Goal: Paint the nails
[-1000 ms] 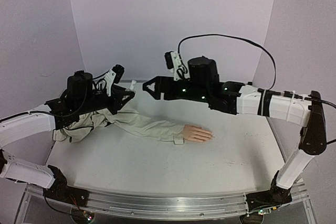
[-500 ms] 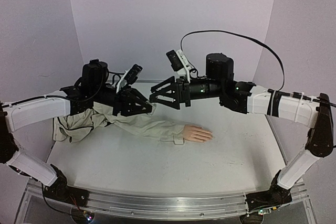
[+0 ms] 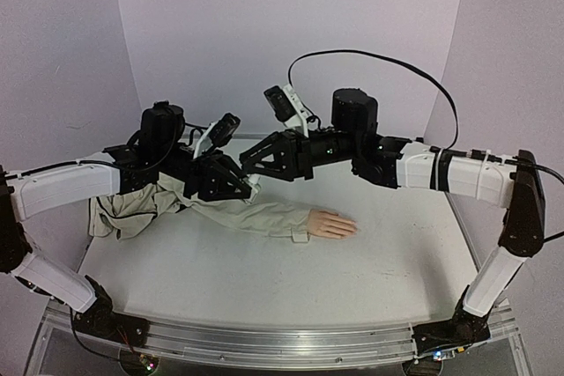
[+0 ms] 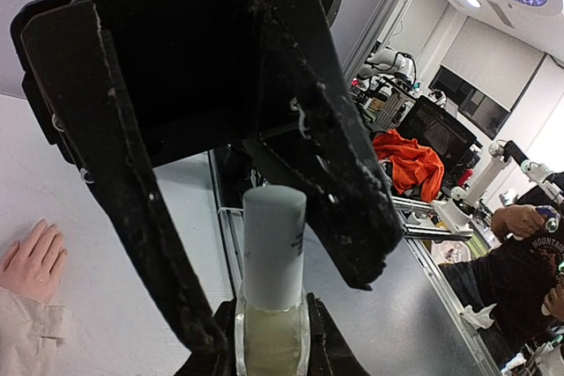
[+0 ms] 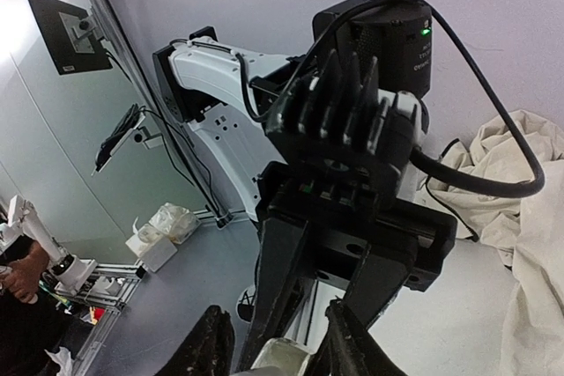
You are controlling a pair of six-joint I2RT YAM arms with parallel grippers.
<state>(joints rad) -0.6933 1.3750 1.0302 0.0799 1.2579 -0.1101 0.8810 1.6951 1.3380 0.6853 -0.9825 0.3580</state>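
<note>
My left claw [image 3: 239, 185] is clamped on the body of a small clear glass bottle [image 4: 271, 337], raised over the beige jacket sleeve [image 3: 257, 213]. My right claw [image 5: 278, 342], fingers spread, straddles the bottle's pale grey cylindrical cap [image 4: 274, 244]; I cannot tell whether they touch it. Well apart, the peach mannequin hand [image 3: 332, 224] lies flat on the white table [image 3: 264, 292], its nails [image 3: 352, 227] at the fingertips, pointing toward my right arm.
</note>
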